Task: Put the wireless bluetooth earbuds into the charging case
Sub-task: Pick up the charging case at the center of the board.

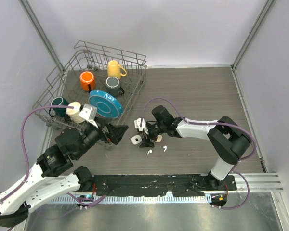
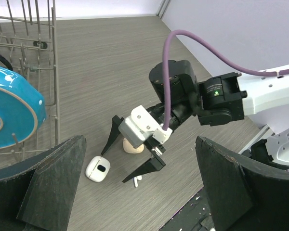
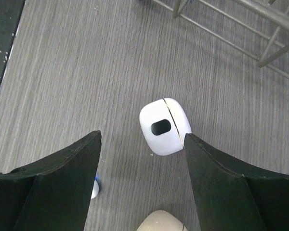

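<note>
Under the right hand (image 3: 142, 137) — 1 charging case (image 3: 164, 126); fingers (image 3: 62, 183) apart.

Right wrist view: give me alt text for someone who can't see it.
A white charging case with a dark oval mark lies on the grey wood-grain table between the open black fingers of the right tool, close to one finger. A wire rack crosses the top right corner.

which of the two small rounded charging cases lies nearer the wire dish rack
The glossy white plastic case with the dark oval on its face; the beige case sits farther from the metal wire dish rack.
</note>
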### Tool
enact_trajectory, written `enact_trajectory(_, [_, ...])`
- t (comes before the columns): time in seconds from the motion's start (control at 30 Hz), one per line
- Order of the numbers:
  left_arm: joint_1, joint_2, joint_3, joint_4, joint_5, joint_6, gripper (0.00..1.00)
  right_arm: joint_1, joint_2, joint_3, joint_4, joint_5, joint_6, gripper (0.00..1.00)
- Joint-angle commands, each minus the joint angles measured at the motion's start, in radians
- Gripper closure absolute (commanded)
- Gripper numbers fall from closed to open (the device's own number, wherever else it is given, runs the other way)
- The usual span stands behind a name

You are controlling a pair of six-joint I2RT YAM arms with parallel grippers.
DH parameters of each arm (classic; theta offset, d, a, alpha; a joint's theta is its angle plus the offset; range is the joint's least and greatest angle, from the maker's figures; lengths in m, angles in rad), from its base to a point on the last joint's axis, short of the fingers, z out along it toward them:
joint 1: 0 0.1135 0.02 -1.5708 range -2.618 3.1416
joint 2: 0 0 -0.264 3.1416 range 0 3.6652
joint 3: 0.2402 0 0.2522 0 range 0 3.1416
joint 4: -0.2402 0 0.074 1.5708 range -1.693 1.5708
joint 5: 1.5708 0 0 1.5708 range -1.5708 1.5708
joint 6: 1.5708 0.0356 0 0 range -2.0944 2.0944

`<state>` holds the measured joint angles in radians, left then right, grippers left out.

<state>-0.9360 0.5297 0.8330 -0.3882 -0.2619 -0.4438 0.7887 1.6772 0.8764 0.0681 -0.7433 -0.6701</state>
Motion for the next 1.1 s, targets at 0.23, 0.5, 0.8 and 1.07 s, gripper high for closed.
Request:
enact_trajectory(0.23, [0.0,0.012,0.037,-0.003,-0.014,0.011,0.0,-0.022,0.111,0.111,0.029,-0.08,-0.074,0.25])
enact_trajectory(0.5, [0.0,0.021,0.037,-0.008,-0.031,0.024,0.0,-0.031,0.183,0.177,-0.051,-0.105,-0.126,0.25])
enact_trajectory(0.8, [0.0,0.038,0.032,0.0,-0.019,0.019,0.0,-0.031,0.203,0.145,-0.056,-0.103,-0.137,0.25])
enact_trajectory(1.07, [0.0,0.038,0.026,-0.001,-0.014,0.002,0.0,-0.031,0.184,0.073,0.054,-0.045,-0.08,0.29])
